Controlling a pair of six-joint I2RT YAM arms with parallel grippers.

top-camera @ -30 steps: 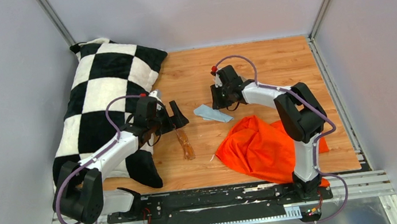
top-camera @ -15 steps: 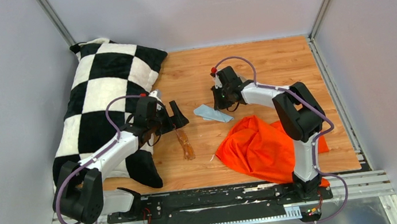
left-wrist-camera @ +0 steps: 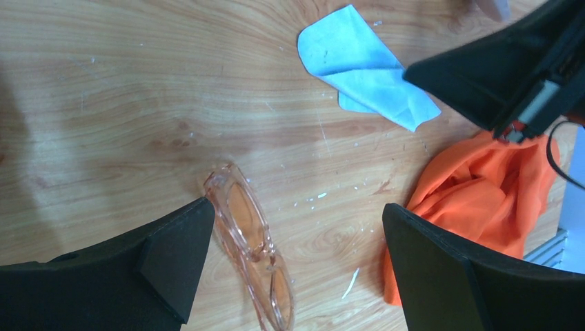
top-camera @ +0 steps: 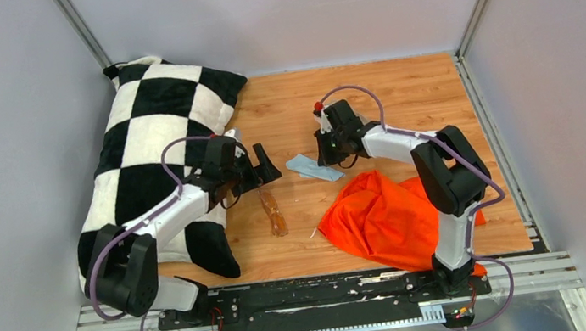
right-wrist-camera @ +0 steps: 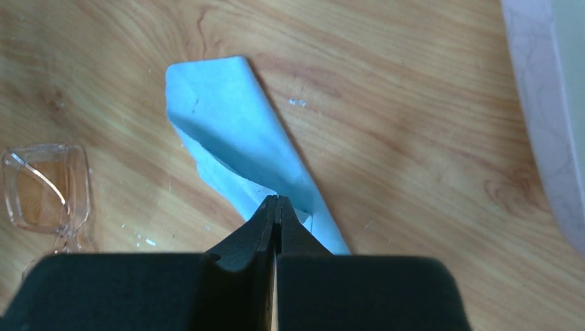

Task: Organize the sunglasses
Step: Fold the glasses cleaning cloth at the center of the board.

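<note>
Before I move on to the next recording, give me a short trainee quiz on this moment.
1. True or false: the left gripper is shut on the sunglasses.
2. Fill in: the sunglasses lie on the table between the checkered pillow and the ____ cloth.
3. What lies under the right gripper's closed fingertips? A pillow; B blue cloth; C sunglasses.
Key: 1 false, it is open and holds nothing. 2 orange, the orange cloth. 3 B.
</note>
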